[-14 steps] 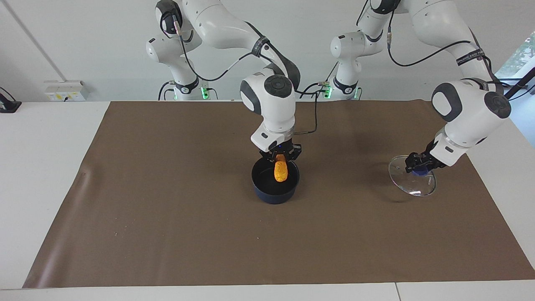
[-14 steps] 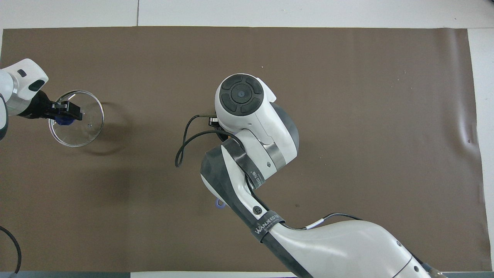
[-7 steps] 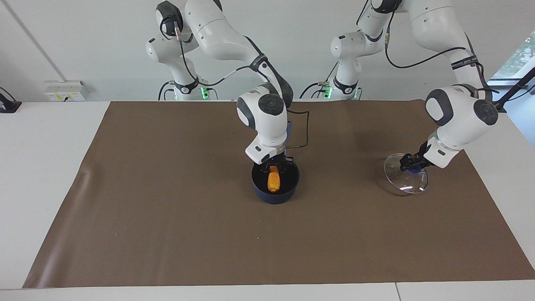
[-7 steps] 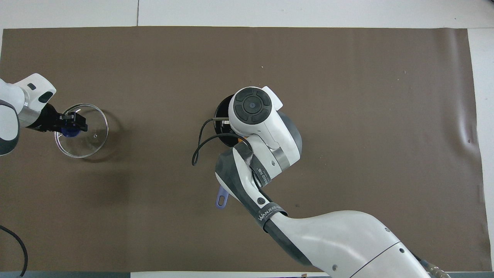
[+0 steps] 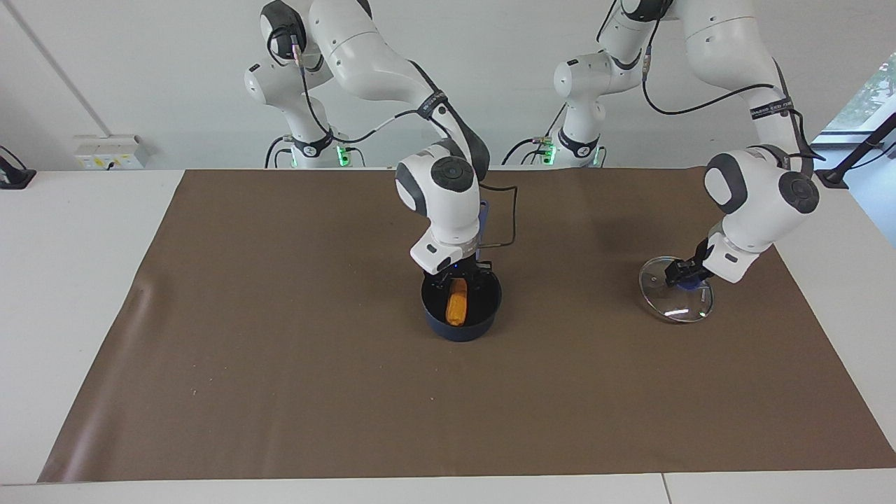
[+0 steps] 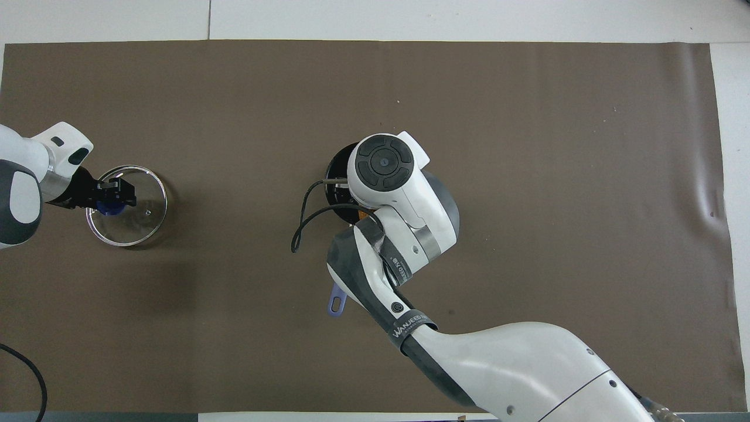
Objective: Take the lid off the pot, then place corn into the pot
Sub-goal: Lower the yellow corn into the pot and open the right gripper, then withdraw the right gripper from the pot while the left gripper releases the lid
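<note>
Resting in the pot (image 5: 461, 312) at mid-table, the corn (image 5: 456, 309) looked light, stiff and bumpy, just let go by the right claw (image 5: 460, 280). The left claw (image 5: 682, 274) clasped the fragile lid's (image 5: 676, 300) knob near its arm's table edge.

Hidden from my overhead camera
My right arm covers most of the dark navy-blue saucepan (image 6: 335, 170) and its orange-yellow corn cob.

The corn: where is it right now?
In the facing view the corn is down inside the pot at mid-table, directly under the right gripper.
</note>
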Controlling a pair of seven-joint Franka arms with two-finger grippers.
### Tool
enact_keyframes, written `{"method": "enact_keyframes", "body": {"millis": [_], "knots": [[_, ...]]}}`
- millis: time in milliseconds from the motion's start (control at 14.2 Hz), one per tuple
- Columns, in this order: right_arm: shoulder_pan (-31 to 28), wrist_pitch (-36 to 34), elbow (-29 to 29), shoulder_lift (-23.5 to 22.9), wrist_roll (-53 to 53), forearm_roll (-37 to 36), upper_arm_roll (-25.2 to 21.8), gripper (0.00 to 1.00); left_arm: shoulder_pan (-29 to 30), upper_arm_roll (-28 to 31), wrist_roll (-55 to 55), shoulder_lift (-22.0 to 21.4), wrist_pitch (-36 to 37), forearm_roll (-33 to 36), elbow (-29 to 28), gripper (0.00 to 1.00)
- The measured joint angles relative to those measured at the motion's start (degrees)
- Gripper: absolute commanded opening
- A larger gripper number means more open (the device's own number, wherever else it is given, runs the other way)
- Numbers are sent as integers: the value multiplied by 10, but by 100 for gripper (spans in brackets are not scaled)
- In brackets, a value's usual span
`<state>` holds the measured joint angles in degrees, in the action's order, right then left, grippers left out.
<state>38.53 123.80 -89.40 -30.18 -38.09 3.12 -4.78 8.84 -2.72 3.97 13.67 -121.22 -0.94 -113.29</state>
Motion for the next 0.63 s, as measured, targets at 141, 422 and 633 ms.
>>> {"method": "enact_keyframes", "body": {"millis": [141, 422, 633], "knots": [[-2, -78, 47, 2, 0, -33, -2, 100, 0, 0, 0, 0, -14, 0, -10, 0], [-41, -182, 104, 38, 22, -62, -8, 100, 0, 0, -1, 0, -21, 0, -16, 100], [-143, -282, 112, 107, 153, -64, -11, 100, 0, 0, 0, -2, -23, 1, -16, 100]]}}
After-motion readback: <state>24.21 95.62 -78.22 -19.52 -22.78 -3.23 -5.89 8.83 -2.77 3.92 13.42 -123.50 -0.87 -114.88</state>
